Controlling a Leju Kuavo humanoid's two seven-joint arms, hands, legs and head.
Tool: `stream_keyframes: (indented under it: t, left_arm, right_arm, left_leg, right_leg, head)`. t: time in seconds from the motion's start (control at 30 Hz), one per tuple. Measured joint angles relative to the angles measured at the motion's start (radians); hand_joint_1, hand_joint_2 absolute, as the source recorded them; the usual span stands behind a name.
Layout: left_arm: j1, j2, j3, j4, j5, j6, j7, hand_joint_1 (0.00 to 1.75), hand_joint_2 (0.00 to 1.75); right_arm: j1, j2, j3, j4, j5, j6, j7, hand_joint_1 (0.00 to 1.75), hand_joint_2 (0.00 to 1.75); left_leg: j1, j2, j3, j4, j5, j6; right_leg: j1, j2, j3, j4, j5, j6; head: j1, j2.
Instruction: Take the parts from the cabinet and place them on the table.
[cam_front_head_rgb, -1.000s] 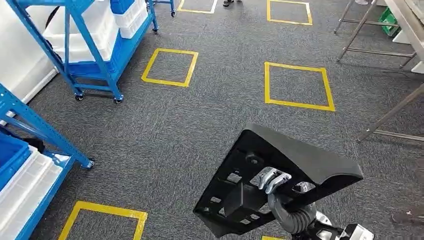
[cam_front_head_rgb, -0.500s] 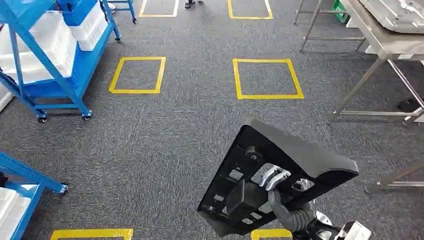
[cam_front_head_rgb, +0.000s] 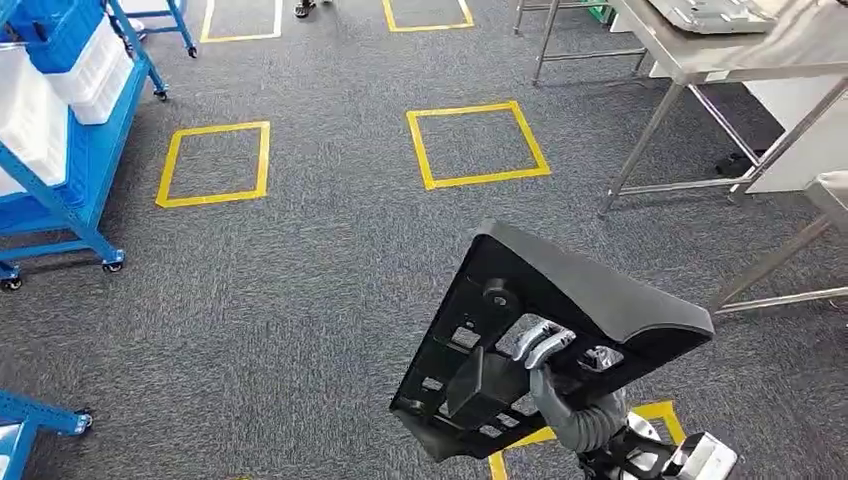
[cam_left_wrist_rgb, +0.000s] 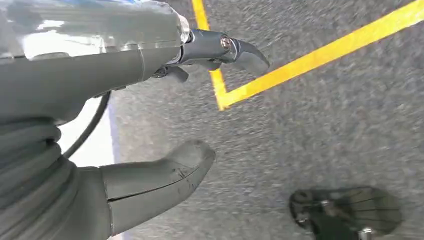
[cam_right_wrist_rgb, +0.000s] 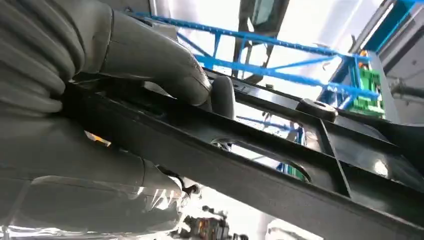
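Camera view now nearer table (cam_front_head_rgb: 700, 62), part (cam_front_head_rgb: 560, 340) tilted.

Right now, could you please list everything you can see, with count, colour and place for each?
Ribbed black plastic panel part: one, black, held tilted above the carpet, lower right.
Yellow tape squares: several, yellow, on the grey carpet.
Stainless steel tables: two, silver, upper right and right edge, with a grey metal tray on the upper one.
Blue wheeled racks: at least two, blue, far left, holding white bins.
Person's shoes: dark, top edge.
Right hand: grips the panel through an opening.
Left hand: holds nothing, fingers apart, hanging above the carpet.
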Motion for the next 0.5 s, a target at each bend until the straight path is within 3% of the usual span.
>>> stream_keyframes:
  t: [0.1, 0.13, 0.17, 0.2, 0.27, 0.3, 0.33, 0.37, 0.4, 0.43, 0.47, 0.5]
  left_arm:
    - [0.000, 0.000, 0.000, 0.000, -0.005, -0.009, 0.025, 0.00, 1.75]
    - [0.001, 0.000, -0.001, 0.000, -0.009, -0.008, 0.021, 0.00, 1.75]
    - [0.001, 0.000, -0.001, 0.000, -0.010, -0.006, 0.013, 0.00, 1.75]
    - [0.003, 0.000, -0.001, 0.000, -0.010, -0.002, 0.006, 0.00, 1.75]
    - [0.006, -0.001, -0.002, 0.000, -0.011, 0.003, -0.018, 0.00, 1.75]
    - [0.009, -0.001, -0.002, 0.000, -0.011, 0.006, -0.032, 0.00, 1.75]
    - [0.011, -0.001, -0.003, 0.000, -0.011, 0.008, -0.037, 0.00, 1.75]
    - [0.012, -0.001, -0.005, 0.000, -0.012, 0.010, -0.041, 0.00, 1.75]
    - [0.011, 0.000, -0.006, 0.000, -0.012, 0.010, -0.043, 0.00, 1.75]
    - [0.011, 0.000, -0.008, 0.000, -0.013, 0.011, -0.047, 0.00, 1.75]
    - [0.012, 0.000, -0.009, 0.000, -0.013, 0.014, -0.053, 0.00, 1.75]
    - [0.012, 0.000, -0.009, 0.000, -0.013, 0.017, -0.059, 0.00, 1.75]
  right_arm:
    - [0.030, 0.004, -0.008, -0.013, 0.003, 0.009, -0.016, 1.75, 1.75]
    - [0.038, 0.006, -0.013, -0.021, 0.004, 0.013, -0.018, 1.75, 1.75]
    - [0.043, 0.008, -0.016, -0.027, 0.004, 0.016, -0.021, 1.75, 1.75]
    - [0.043, 0.010, -0.018, -0.029, 0.004, 0.017, -0.021, 1.75, 1.75]
    - [0.054, 0.018, -0.021, -0.030, 0.003, 0.018, -0.020, 1.75, 1.75]
    - [0.063, 0.021, -0.023, -0.031, 0.003, 0.018, -0.019, 1.75, 1.75]
    - [0.072, 0.023, -0.024, -0.031, 0.003, 0.020, -0.017, 1.75, 1.75]
    - [0.078, 0.026, -0.027, -0.031, 0.003, 0.022, -0.017, 1.75, 1.75]
    - [0.082, 0.028, -0.029, -0.031, 0.003, 0.023, -0.017, 1.75, 1.75]
    - [0.084, 0.029, -0.031, -0.031, 0.003, 0.024, -0.017, 1.75, 1.75]
    - [0.089, 0.031, -0.032, -0.034, 0.006, 0.024, -0.020, 1.75, 1.75]
    - [0.094, 0.033, -0.034, -0.037, 0.011, 0.024, -0.026, 1.75, 1.75]
  left_leg:
    - [0.004, 0.028, 0.009, -0.005, -0.003, -0.016]
    - [0.004, 0.023, 0.007, 0.001, -0.012, -0.024]
    - [0.009, -0.023, 0.002, 0.026, -0.029, -0.029]
    - [0.011, -0.057, -0.026, 0.090, -0.069, -0.031]
    - [0.012, -0.077, -0.111, 0.267, -0.149, -0.036]
    - [0.012, -0.077, -0.140, 0.324, -0.161, -0.037]
    - [0.012, -0.077, -0.147, 0.329, -0.145, -0.037]
    - [0.013, -0.077, -0.131, 0.286, -0.109, -0.036]
    - [0.014, -0.082, -0.095, 0.203, -0.058, -0.034]
    - [0.016, -0.101, -0.050, 0.104, -0.008, -0.031]
    - [0.019, -0.151, -0.020, 0.029, 0.012, -0.028]
    - [0.022, -0.169, -0.011, 0.006, 0.000, -0.026]
  right_leg:
    - [0.005, 0.035, -0.006, 0.000, -0.001, -0.011]
    - [-0.009, 0.046, 0.004, -0.010, 0.007, -0.020]
    - [-0.007, 0.054, 0.006, -0.013, 0.008, -0.022]
    - [-0.008, 0.062, 0.005, -0.012, 0.009, -0.029]
    - [-0.006, 0.088, 0.005, -0.012, 0.008, -0.031]
    - [-0.005, 0.101, 0.006, -0.011, 0.008, -0.031]
    - [-0.005, 0.115, 0.007, -0.010, 0.008, -0.031]
    - [-0.005, 0.129, 0.008, -0.009, 0.008, -0.030]
    - [-0.006, 0.144, 0.010, -0.007, 0.007, -0.029]
    - [-0.007, 0.157, 0.011, -0.004, 0.005, -0.026]
    - [-0.008, 0.168, 0.009, 0.000, 0.002, -0.022]
    - [-0.002, 0.179, 0.003, 0.010, -0.001, -0.015]
  head:
    - [0.000, 0.000]
    - [0.000, 0.000]
    - [0.000, 0.000]
    - [0.000, 0.000]
    - [0.000, 0.000]
    - [0.000, 0.000]
    - [0.000, 0.000]
    - [0.000, 0.000]
    - [0.000, 0.000]
    - [0.000, 0.000]
    - [0.000, 0.000]
    - [0.000, 0.000]
